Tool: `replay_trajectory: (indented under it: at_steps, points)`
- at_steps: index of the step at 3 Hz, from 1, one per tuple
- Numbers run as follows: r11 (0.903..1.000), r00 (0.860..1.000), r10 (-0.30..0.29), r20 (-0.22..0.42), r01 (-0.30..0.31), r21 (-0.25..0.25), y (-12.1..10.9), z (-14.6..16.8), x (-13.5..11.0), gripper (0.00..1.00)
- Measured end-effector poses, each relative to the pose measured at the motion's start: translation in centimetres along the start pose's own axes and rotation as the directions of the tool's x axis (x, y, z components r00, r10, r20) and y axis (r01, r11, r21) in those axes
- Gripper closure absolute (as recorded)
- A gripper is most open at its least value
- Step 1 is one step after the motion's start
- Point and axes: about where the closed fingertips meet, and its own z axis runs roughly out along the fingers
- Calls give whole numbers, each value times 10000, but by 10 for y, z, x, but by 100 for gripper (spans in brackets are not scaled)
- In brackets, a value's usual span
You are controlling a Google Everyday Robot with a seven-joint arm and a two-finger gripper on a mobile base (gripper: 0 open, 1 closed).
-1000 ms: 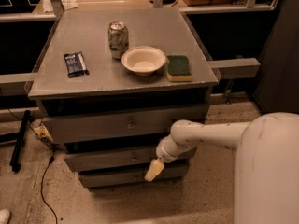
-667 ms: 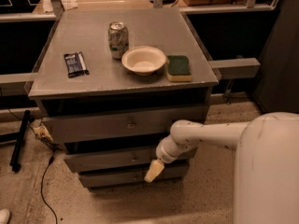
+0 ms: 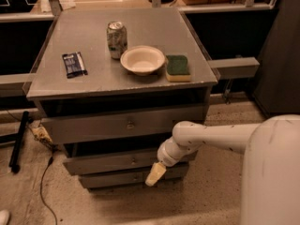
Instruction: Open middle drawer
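Note:
The grey cabinet (image 3: 56,86) has three drawers stacked in its front. The middle drawer (image 3: 103,163) is a long flat grey front with a small central knob (image 3: 134,161). It stands a little forward of the bottom drawer (image 3: 112,178) and back from the top drawer (image 3: 89,126). My gripper (image 3: 154,174) hangs at the end of the white arm (image 3: 206,137), pointing down and left. It sits in front of the right part of the middle and bottom drawer fronts, right of the knob. I cannot tell whether it touches either one.
A drink can (image 3: 116,39), a cream bowl (image 3: 142,60), a green-and-yellow sponge (image 3: 177,67) and a black packet (image 3: 74,63) lie on the cabinet top. A cable (image 3: 44,186) and a black pole (image 3: 18,142) are on the floor at left. My white body (image 3: 274,172) fills the right foreground.

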Motion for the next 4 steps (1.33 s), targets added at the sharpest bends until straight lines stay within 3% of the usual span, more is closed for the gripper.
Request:
replay_trajectory:
  at_steps: [1,2,3,4]
  points:
    - [9975,9988,454,-179,-463,-538,44,-31,28,0]
    - [9863,9915,1165,-583,-1224,-1109,92,-65,60,0]
    - [9852,9906,1202,-648,-1270,-1148,96,-68,64,0]
    - [9876,9937,1039,-417,-1081,-1138,84,-65,51,0]
